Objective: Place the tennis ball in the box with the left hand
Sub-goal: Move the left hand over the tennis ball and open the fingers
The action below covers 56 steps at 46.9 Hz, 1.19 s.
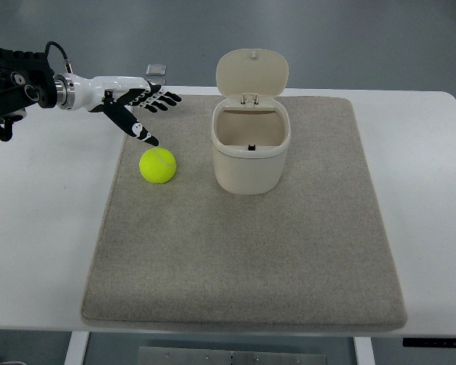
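Observation:
A yellow-green tennis ball (158,165) lies on the grey mat (243,258), left of a cream box (251,152) whose hinged lid (251,71) stands open upright behind it. My left hand (143,110) comes in from the upper left, its fingers spread and holding nothing. It hovers just above and behind the ball, thumb tip pointing down toward it, a small gap between them. The box interior looks empty apart from a small dark latch.
The mat covers most of the white table (45,228). A small grey object (156,70) lies at the table's far edge behind the hand. The table's front edge runs along the bottom of the view.

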### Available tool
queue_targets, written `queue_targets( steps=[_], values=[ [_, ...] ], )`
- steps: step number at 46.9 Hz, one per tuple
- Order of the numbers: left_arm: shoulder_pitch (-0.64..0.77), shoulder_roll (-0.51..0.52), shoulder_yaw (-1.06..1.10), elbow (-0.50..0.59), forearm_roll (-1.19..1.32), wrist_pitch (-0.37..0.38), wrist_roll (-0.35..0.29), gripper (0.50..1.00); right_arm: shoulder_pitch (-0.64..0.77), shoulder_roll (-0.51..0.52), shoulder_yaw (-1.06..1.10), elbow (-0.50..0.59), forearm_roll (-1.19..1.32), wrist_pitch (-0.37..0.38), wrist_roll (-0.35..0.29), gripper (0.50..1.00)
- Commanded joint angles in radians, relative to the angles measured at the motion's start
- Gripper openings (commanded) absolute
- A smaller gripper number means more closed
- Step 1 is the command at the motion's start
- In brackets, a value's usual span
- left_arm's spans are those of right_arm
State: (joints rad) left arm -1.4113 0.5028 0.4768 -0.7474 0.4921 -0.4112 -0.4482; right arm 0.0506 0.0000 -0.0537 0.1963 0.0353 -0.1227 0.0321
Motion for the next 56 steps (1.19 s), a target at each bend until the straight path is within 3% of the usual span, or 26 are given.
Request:
queue_targets(
  steps=[1, 13, 28, 46, 56],
  values=[
    [0.0, 0.005, 0.0, -0.007, 0.046, 0.003, -0.001, 0.958, 0.0, 0.0, 0.0, 0.0, 0.0, 0.0, 0.0, 0.901],
    [-0.011, 0.043, -0.026, -0.044, 0.141, -0.001, -0.014, 0.956, 0.0, 0.0, 0.0, 0.0, 0.0, 0.0, 0.0, 0.901],
    [-0.035, 0.088, -0.032, -0.141, 0.322, 0.011, -0.075, 0.951, 0.0, 0.0, 0.0, 0.0, 0.0, 0.0, 0.0, 0.901],
    [-0.021, 0.097, -0.06, -0.144, 0.48, 0.084, -0.11, 0.951, 0.0, 0.0, 0.0, 0.0, 0.0, 0.0, 0.0, 0.901],
    [-0.015, 0.097, -0.058, -0.142, 0.482, 0.089, -0.11, 0.951, 0.0, 0.0, 0.0, 0.0, 0.0, 0.0, 0.0, 0.901]
  ],
)
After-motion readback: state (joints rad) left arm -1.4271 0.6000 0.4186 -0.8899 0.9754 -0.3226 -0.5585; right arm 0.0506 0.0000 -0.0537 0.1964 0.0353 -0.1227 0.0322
